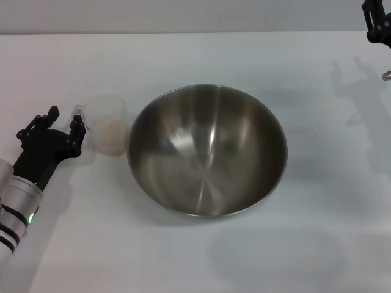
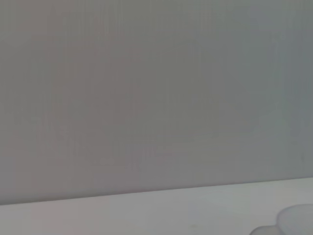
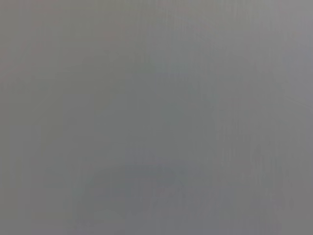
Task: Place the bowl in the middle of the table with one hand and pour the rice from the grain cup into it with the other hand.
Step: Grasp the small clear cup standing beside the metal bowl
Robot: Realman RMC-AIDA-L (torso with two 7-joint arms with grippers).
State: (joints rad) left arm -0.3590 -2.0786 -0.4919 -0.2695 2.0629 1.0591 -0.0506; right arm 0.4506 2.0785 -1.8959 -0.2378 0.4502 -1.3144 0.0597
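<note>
The large steel bowl [image 1: 208, 149] sits upright on the white table [image 1: 183, 55] near its middle, empty inside. The clear grain cup [image 1: 107, 125] stands just left of the bowl, close to its rim, with off-white rice [image 1: 112, 129] in its lower part. My left gripper [image 1: 64, 120] is open just left of the cup, its near finger beside the cup's wall, holding nothing. A rim of the cup shows in the left wrist view [image 2: 296, 220]. My right gripper [image 1: 377, 24] is at the far right corner, partly cut off by the frame edge.
The table's far edge [image 1: 183, 32] meets a grey wall. Shadows of the right arm lie on the table at the right [image 1: 357, 91]. The right wrist view shows only plain grey.
</note>
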